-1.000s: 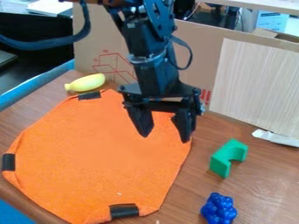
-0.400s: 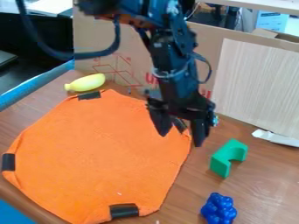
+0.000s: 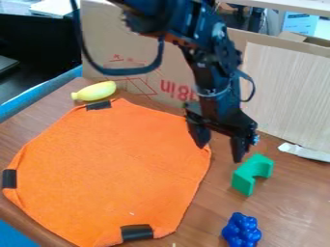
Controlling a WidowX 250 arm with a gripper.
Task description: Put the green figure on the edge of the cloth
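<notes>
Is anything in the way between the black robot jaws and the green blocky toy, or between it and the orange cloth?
Nothing visible stands between the black gripper and the notched green block, or between that block and the orange fabric cloth. The bumpy blue toy sits nearer the camera.

The figure (image 3: pixel 243 181) lies right of the cloth (image 3: pixel 109 164), behind the grapes (image 3: pixel 241 231).

Matt, rough cloth (image 3: pixel 116 169) at left — smooth green block (image 3: pixel 250 174) at right, glossy blue grapes (image 3: pixel 241 230) at lower right
</notes>
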